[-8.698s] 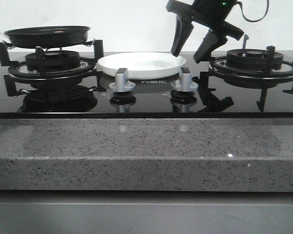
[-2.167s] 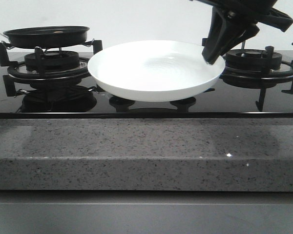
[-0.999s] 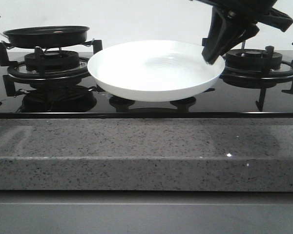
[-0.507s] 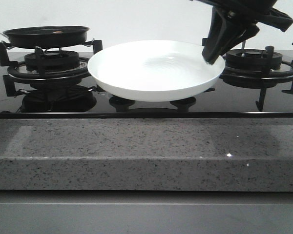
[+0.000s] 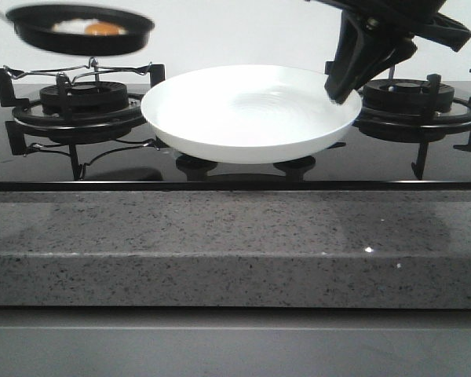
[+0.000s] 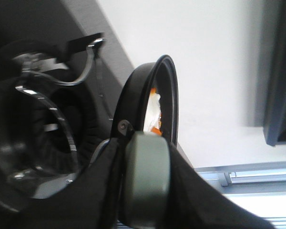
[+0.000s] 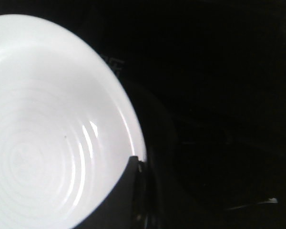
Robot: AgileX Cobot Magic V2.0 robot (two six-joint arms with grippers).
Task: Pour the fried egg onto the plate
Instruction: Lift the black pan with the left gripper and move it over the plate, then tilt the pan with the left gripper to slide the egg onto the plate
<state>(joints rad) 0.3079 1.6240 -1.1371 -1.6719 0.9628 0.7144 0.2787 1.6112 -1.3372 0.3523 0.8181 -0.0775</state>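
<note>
The black frying pan [image 5: 82, 30] hangs in the air above the left burner, tipped a little so the fried egg [image 5: 90, 28], white with an orange yolk, shows inside. In the left wrist view my left gripper [image 6: 145, 149] is shut on the pan's grey-green handle [image 6: 145, 186], with the pan [image 6: 138, 102] and a bit of the egg [image 6: 154, 112] beyond it. The white plate [image 5: 251, 114] is held above the hob, tilted toward the front. My right gripper [image 5: 341, 85] is shut on its right rim. The right wrist view shows the plate [image 7: 47, 133] and my right gripper [image 7: 138, 164] on its rim.
The left burner's black grate [image 5: 82, 102] stands bare under the pan. The right burner [image 5: 412, 98] is behind the right arm. Two hob knobs [image 5: 196, 163] sit just under the plate. A speckled grey stone counter edge [image 5: 235, 243] runs along the front.
The pan has risen off the left burner and tipped, so the egg now shows. The plate and right gripper have held still since 2.2 s ago; before that the plate lay on the hob.
</note>
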